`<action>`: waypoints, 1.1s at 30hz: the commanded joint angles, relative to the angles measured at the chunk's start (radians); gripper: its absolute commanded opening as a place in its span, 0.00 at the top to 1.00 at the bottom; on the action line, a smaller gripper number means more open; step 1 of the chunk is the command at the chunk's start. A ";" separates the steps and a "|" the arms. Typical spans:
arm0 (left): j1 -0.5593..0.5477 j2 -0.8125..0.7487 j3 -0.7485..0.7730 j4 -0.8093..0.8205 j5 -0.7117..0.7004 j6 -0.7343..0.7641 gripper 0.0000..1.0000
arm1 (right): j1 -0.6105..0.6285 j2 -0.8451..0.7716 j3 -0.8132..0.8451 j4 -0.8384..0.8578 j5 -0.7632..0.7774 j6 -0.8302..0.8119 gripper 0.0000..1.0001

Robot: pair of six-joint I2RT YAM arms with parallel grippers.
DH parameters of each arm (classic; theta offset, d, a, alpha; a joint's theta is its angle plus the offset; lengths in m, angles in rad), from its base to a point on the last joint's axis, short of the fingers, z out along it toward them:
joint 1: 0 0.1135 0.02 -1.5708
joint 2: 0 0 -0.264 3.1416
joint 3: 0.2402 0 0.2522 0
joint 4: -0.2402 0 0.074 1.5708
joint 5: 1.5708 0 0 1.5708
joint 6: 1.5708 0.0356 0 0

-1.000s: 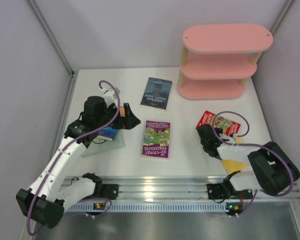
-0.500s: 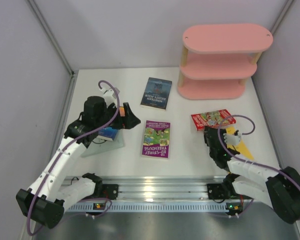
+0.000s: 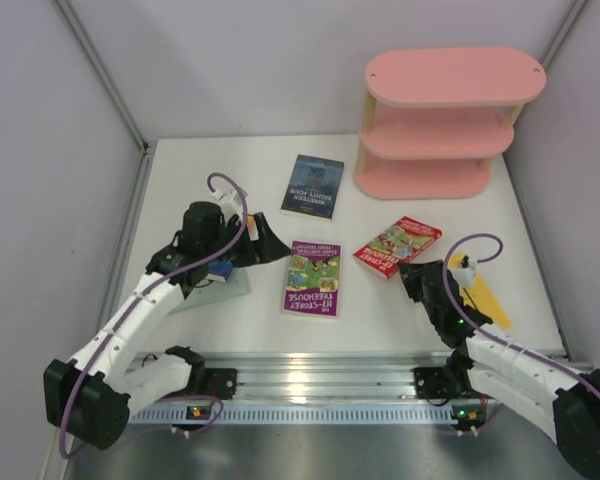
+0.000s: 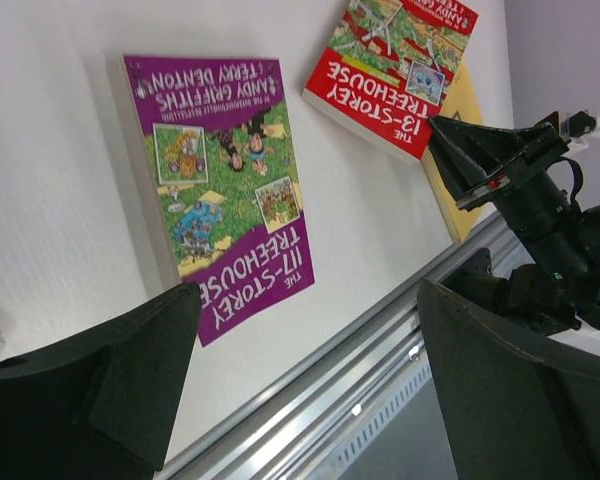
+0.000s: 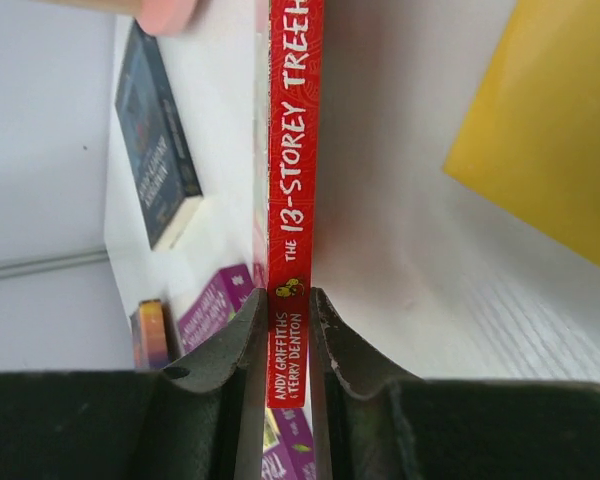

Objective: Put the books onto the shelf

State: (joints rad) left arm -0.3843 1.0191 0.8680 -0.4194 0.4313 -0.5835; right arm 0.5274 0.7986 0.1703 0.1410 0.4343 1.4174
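The red book (image 3: 398,246) is now clamped at its spine in our right gripper (image 5: 288,300), ready for the shelf (image 3: 435,125); our left gripper (image 3: 270,244) stays wide, empty.

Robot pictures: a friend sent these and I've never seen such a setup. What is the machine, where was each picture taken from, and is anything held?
Two robot arms are bolted at the near edge of the table. The wide picture looks down from above and behind them; the other two come from a camera on each wrist. The left tool is open and empty, above the purple book. The right tool is clamped on the spine of the red book. A navy book, a yellow book and the pink shelf are also there.
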 commanded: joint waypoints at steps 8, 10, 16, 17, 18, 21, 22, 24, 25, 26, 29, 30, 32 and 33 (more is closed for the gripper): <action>-0.224 0.223 -0.104 0.363 -0.054 -0.242 0.06 | 0.006 -0.081 -0.074 0.052 -0.143 -0.100 1.00; -0.246 0.319 -0.033 0.360 -0.062 -0.178 0.08 | 0.006 -0.104 -0.083 0.034 -0.158 -0.138 1.00; -0.266 0.590 0.199 0.306 -0.065 -0.006 0.18 | 0.000 -0.156 -0.106 0.003 -0.186 -0.224 1.00; -0.268 0.619 0.228 0.304 -0.043 0.010 0.19 | -0.003 -0.159 -0.103 -0.003 -0.187 -0.239 1.00; -0.269 0.668 0.279 0.304 -0.037 0.028 0.21 | -0.001 -0.164 -0.092 -0.020 -0.187 -0.265 1.00; -0.269 0.766 0.371 0.307 -0.025 0.048 0.25 | -0.004 -0.157 -0.074 -0.034 -0.192 -0.308 1.00; -0.269 0.791 0.391 0.307 -0.025 0.051 0.28 | -0.004 -0.154 -0.071 -0.034 -0.196 -0.314 1.00; -0.269 0.867 0.449 0.304 -0.026 0.065 0.33 | -0.006 -0.138 -0.068 -0.028 -0.198 -0.327 1.00; -0.269 0.892 0.466 0.298 -0.038 0.066 0.37 | -0.006 -0.133 -0.069 -0.020 -0.204 -0.328 1.00; -0.269 0.917 0.483 0.294 -0.042 0.070 0.38 | -0.006 -0.128 -0.072 -0.011 -0.209 -0.330 1.00; -0.271 1.024 0.558 0.297 -0.016 0.093 0.41 | -0.007 -0.113 -0.074 0.028 -0.227 -0.342 1.00; -0.272 1.044 0.574 0.298 -0.006 0.097 0.41 | -0.007 -0.107 -0.072 0.037 -0.230 -0.345 1.00; -0.275 1.078 0.598 0.301 0.012 0.109 0.44 | -0.007 -0.099 -0.063 0.042 -0.230 -0.351 1.00; -0.275 1.105 0.620 0.301 0.017 0.113 0.44 | -0.007 -0.090 -0.061 0.045 -0.232 -0.357 1.00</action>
State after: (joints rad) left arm -0.6506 2.0747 1.4311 -0.1333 0.4263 -0.5201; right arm 0.5251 0.6960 0.0658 0.1238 0.2192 1.1065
